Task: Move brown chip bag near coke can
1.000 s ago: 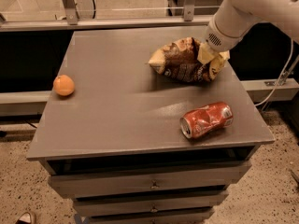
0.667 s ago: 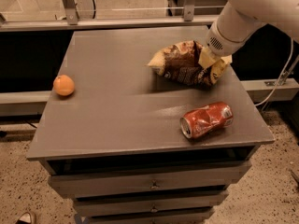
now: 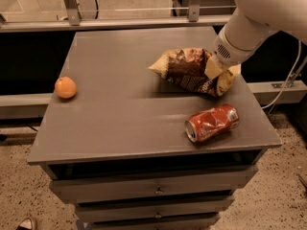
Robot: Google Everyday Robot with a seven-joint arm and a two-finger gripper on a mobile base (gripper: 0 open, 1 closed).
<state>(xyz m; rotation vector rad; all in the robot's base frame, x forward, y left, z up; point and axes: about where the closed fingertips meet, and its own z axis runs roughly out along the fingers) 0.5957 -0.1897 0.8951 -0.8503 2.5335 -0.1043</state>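
The grey worktop point(image 3: 120, 123) tops a drawer cabinet point(image 3: 153, 190) standing on a speckled floor, with a metal rail along the far side. An orange point(image 3: 65, 87) lies near the left edge, well apart from everything else.

End effector: the end effector point(image 3: 214, 70), on the white arm point(image 3: 249, 28) reaching in from the upper right, is opening at the right end of the brown chip bag point(image 3: 184, 71). The bag is over the far right part of the worktop, its pale free end pointing left. Whether its underside is clear of the surface cannot be told.

Change over the last second: bag and end effector have shifted together a short way toward the near edge, that is, toward the coke can point(image 3: 211, 123). The can has not moved. It lies dented on its side by the near right corner. The orange is also where it was.

Meaning for the task: the carry is ending, and the bag is being released, since the end effector is opening. Bag and can are near each other but apart. Little travel seems to remain. The main risk is the bag brushing the can and rolling it during set-down.
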